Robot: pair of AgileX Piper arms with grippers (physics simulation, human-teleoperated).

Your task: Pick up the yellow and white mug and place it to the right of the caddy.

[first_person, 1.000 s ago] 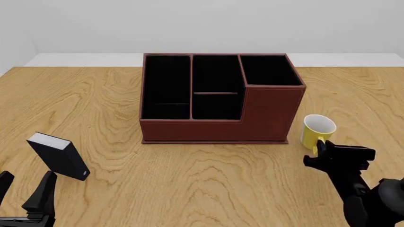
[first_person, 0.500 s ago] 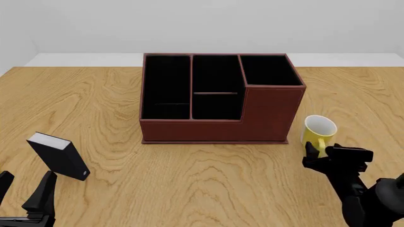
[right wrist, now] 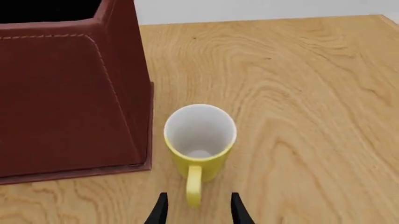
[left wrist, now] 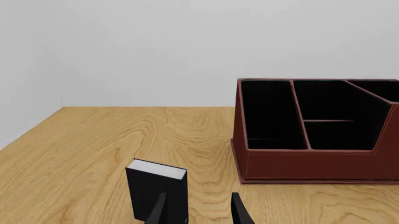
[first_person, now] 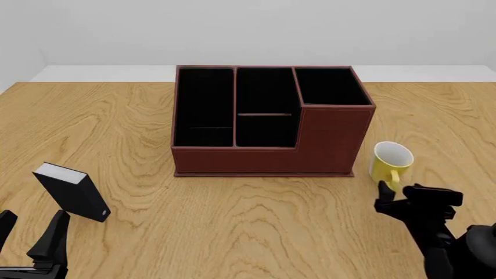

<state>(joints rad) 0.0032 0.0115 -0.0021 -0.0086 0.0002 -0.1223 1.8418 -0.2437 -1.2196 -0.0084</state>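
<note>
Pale walls back a wooden counter [first_person: 232,221] where the yellow and white mug [first_person: 391,161] stands upright just right of the caddy [first_person: 271,122], handle toward the right pincer [right wrist: 194,209]. Its jaws are apart, straddling the handle tip. If nudged, the mug could tip or skid against the caddy's wall. The left pincer [left wrist: 198,212] hangs apart near a black block [left wrist: 157,189].

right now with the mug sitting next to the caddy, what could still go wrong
1. The right pincer is open with the yellow mug's handle between its fingers; a careless move could catch the handle and drag or tip the yellow and white mug.
2. The mug stands close to the caddy wall, so a nudge could knock it against the caddy.
</note>
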